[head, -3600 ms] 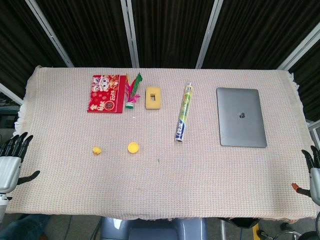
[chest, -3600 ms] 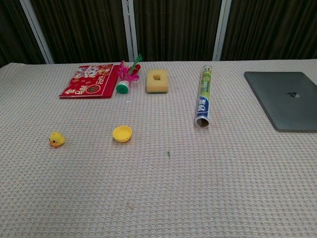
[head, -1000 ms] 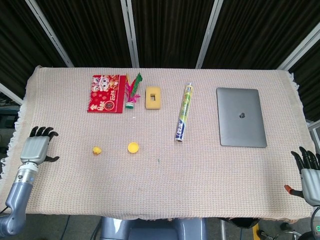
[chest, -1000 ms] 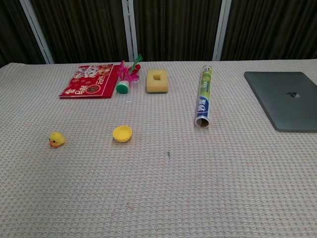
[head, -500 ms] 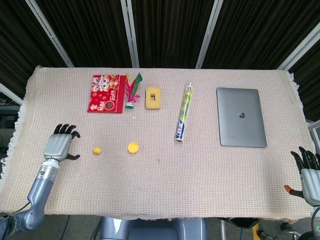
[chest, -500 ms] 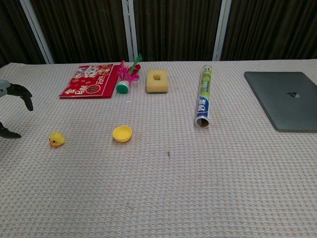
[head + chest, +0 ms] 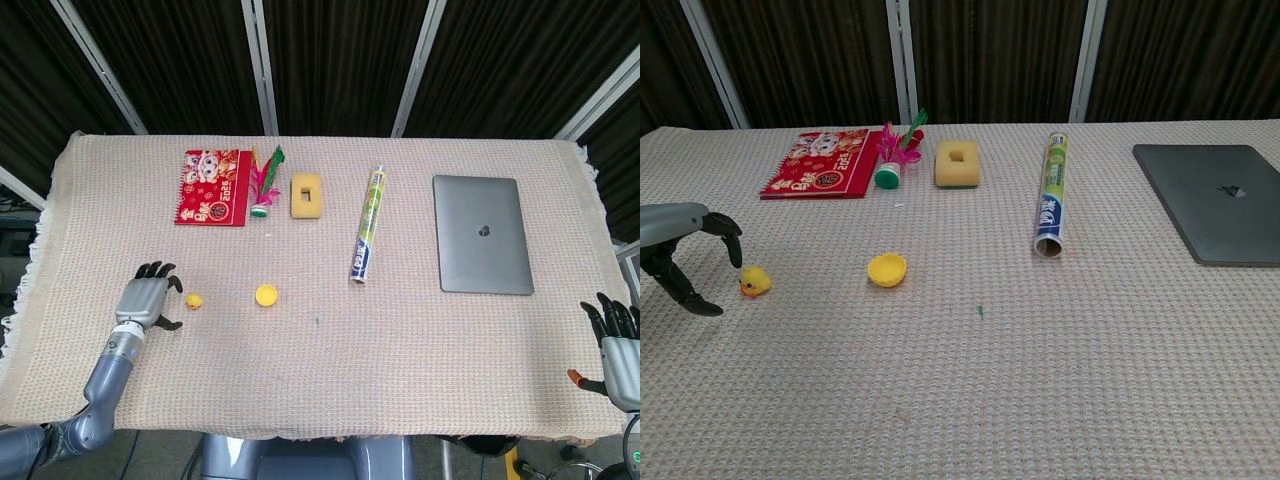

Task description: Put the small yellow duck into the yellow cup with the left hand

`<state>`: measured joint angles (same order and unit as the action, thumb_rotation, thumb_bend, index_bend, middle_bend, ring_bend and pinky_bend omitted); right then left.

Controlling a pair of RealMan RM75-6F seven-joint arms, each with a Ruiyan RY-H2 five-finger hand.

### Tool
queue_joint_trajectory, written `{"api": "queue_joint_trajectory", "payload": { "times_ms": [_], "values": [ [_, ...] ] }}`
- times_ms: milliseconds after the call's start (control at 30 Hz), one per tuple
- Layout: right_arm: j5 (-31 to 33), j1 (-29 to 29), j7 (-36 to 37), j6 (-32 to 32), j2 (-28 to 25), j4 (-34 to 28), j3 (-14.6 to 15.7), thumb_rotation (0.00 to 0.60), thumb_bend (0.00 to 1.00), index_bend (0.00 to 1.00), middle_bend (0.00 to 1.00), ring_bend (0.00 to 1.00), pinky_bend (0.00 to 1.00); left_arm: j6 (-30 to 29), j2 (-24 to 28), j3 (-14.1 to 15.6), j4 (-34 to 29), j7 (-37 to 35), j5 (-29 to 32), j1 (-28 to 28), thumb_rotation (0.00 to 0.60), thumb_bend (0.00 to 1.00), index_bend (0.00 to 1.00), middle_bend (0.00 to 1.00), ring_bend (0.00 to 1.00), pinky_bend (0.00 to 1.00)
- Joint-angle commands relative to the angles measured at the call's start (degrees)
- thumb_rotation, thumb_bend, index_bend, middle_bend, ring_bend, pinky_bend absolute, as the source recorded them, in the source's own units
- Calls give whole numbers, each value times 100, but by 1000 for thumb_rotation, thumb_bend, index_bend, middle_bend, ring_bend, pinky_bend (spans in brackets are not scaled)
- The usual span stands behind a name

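Small yellow duck (image 7: 194, 299) sits on the woven table cover (image 7: 330, 380), just beyond the fingertips of the left hand (image 7: 148, 300), near them but not touching. That hand hovers with its fingers spread and curved, thumb apart from the others, holding nothing; in the chest view it enters from the left edge, the duck (image 7: 754, 281) just right of its dark fingertips (image 7: 733, 247). Farther out from the left hand, past the duck on the same line, stands the yellow cup (image 7: 266, 294), upright with its mouth up and well apart from the duck.

Away from the left hand, toward the far side of the table, lie a red calendar (image 7: 211, 187), a feathered shuttlecock (image 7: 264, 185) and a yellow sponge (image 7: 306, 195) with a hole in it. A foil roll (image 7: 367, 224) lies lengthwise farther toward the middle, and a closed grey laptop (image 7: 482, 234) rests beyond it.

The right hand (image 7: 620, 343) shows at the near right corner, over the table edge, fingers spread and empty.
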<state>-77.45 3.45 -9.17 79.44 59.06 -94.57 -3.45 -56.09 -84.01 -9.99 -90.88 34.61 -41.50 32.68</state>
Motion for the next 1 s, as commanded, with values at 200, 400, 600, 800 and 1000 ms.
{"api": "queue_joint_trajectory", "payload": {
  "times_ms": [200, 400, 600, 800, 1000],
  "values": [
    [-11, 2, 19, -8, -5, -3, 8, 600, 0, 101, 0, 0, 0, -55, -206, 39, 153, 133, 312, 232, 600, 126, 374, 85, 13, 0],
    [-25, 1, 19, -7, -9, -4, 17, 600, 0, 101, 0, 0, 0, -117, -142, 44, 245, -6, 229, 270, 600, 139, 381, 86, 18, 0],
    [-21, 2, 17, -11, -9, -10, 18, 600, 0, 101, 0, 0, 0, -146, -100, 62, 282, -119, 126, 305, 600, 153, 392, 93, 24, 0],
    [-23, -2, 22, -5, -10, -12, 21, 600, 0, 101, 0, 0, 0, -170, -161, 109, 355, -125, 92, 363, 600, 175, 396, 95, 25, 0],
    [-20, 2, 34, -13, -14, -11, 19, 600, 0, 101, 0, 0, 0, -143, -238, 134, 422, -150, 103, 428, 600, 193, 407, 96, 27, 0]
  ]
}}
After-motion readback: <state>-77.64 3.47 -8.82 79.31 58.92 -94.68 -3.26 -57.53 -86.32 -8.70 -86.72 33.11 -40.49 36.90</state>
